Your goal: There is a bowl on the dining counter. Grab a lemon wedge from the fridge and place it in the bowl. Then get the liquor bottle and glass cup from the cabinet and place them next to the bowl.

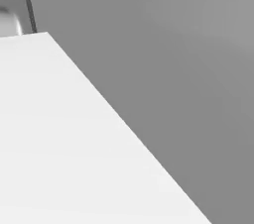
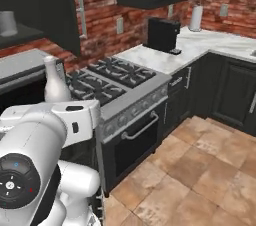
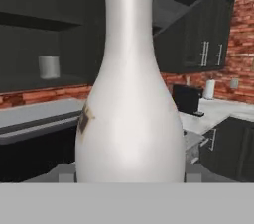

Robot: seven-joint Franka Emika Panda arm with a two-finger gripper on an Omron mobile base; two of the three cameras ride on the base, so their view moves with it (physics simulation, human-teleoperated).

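the liquor bottle [image 3: 130,99] sits clamped in the gripper [image 3: 130,176], left of the stove [image 2: 117,77]. looks like smooth glazed stuff, probably slippery and breakable, so holding its fat lower body beats the thin neck. glass cup [image 3: 48,67] waits in the cabinet.

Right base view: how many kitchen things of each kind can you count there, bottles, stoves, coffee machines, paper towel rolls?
White bottle, in front of the arm: 1
Stove with oven below: 1
Black coffee machine on the counter: 1
Paper towel roll: 1
Pale cup on the open cabinet shelf: 1
Total: 5
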